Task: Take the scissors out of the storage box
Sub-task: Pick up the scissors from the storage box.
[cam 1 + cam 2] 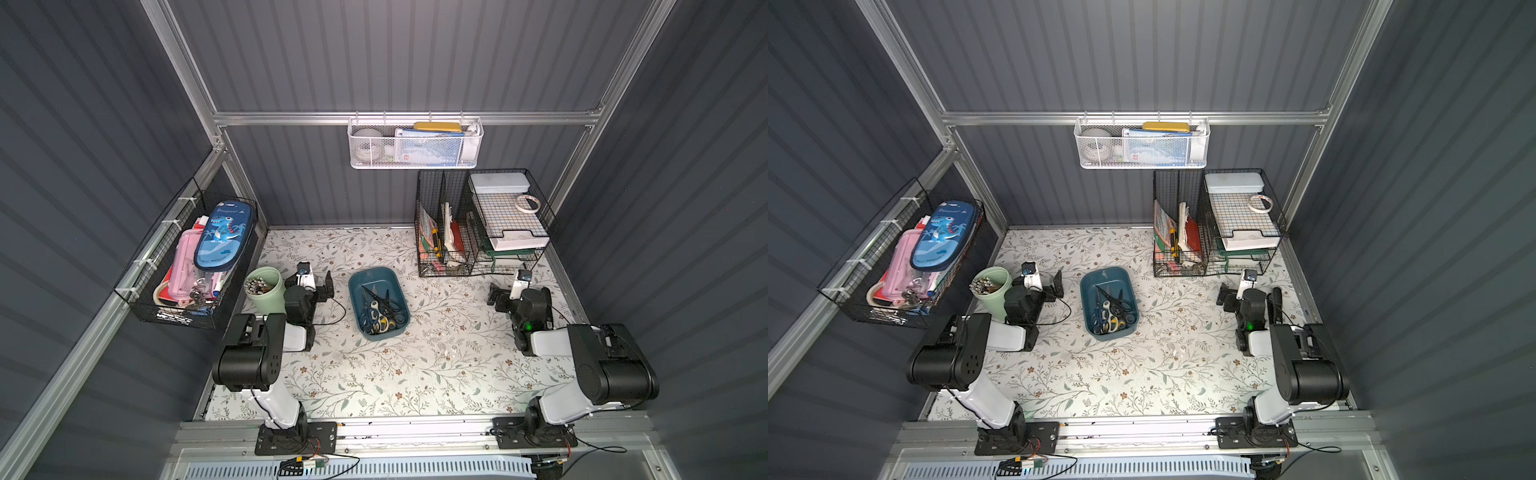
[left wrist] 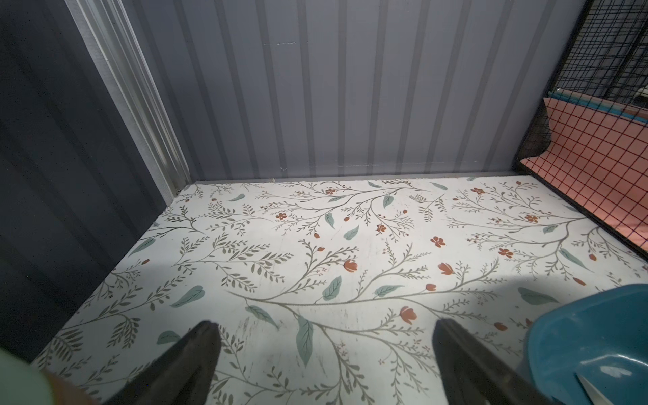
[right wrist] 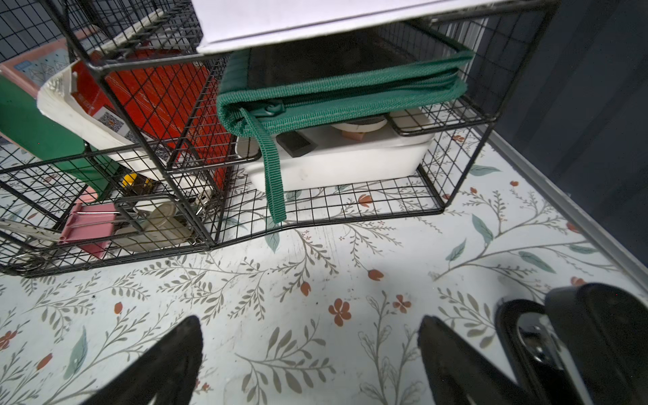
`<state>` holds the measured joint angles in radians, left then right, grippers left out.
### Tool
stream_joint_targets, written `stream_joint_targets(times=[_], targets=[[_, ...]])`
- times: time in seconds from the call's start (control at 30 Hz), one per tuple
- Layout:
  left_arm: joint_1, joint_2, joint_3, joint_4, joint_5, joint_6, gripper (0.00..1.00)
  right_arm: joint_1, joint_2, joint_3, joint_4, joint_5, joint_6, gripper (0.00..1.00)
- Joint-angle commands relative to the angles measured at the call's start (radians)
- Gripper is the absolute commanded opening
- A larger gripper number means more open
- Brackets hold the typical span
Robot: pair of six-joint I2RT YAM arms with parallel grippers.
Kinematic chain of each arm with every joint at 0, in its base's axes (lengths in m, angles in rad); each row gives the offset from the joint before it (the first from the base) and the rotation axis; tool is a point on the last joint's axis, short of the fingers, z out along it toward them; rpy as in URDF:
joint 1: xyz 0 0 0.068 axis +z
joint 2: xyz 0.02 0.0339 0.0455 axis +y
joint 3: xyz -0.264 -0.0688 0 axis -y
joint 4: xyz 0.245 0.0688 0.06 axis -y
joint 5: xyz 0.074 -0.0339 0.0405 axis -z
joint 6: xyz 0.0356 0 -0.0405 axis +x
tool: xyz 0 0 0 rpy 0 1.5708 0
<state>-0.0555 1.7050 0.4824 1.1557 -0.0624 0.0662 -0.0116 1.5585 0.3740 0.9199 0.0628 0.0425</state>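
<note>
Flowered tabletop (image 1: 436,353) inside grey ribbed walls; the storage box (image 1: 365,277) sits left of centre, the scissors (image 1: 380,311) piled inside it, handles toward the robot, blades toward the back wall; the left gripper (image 2: 322,326) is just beside the box, jaws spread wide and empty, aimed at the back wall; the right gripper (image 3: 310,322), likewise spread and empty, is well apart by the wire rack (image 1: 478,249); the left arm looks nearer, needing a swing to its right over the rim.
</note>
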Motion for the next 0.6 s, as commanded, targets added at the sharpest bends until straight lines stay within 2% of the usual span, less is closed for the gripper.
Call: stream_joint_targets(times=[0.0, 0.07, 0.17, 0.3, 0.4, 0.5, 0.57], targets=[[-0.005, -0.061, 0.109, -0.217, 0.034, 0.001, 0.99, -0.003, -0.008, 0.027, -0.016, -0.024, -0.014, 0.94], [-0.02, -0.098, 0.213, -0.433, 0.009, -0.012, 0.95, -0.002, -0.04, 0.055, -0.098, -0.037, -0.02, 0.93], [-0.093, -0.166, 0.281, -0.574, -0.114, -0.032, 0.93, 0.013, -0.101, 0.134, -0.296, -0.02, -0.034, 0.93], [-0.21, -0.189, 0.407, -0.818, -0.246, -0.054, 0.91, 0.095, -0.151, 0.228, -0.483, 0.089, -0.073, 0.92], [-0.236, -0.181, 0.533, -1.064, -0.24, -0.208, 0.82, 0.175, -0.182, 0.33, -0.665, 0.154, -0.068, 0.92], [-0.28, -0.182, 0.589, -1.225, -0.238, -0.323, 0.76, 0.246, -0.192, 0.443, -0.841, 0.15, -0.008, 0.89], [-0.322, -0.179, 0.609, -1.285, -0.239, -0.358, 0.73, 0.288, -0.188, 0.501, -0.923, 0.102, 0.025, 0.86]])
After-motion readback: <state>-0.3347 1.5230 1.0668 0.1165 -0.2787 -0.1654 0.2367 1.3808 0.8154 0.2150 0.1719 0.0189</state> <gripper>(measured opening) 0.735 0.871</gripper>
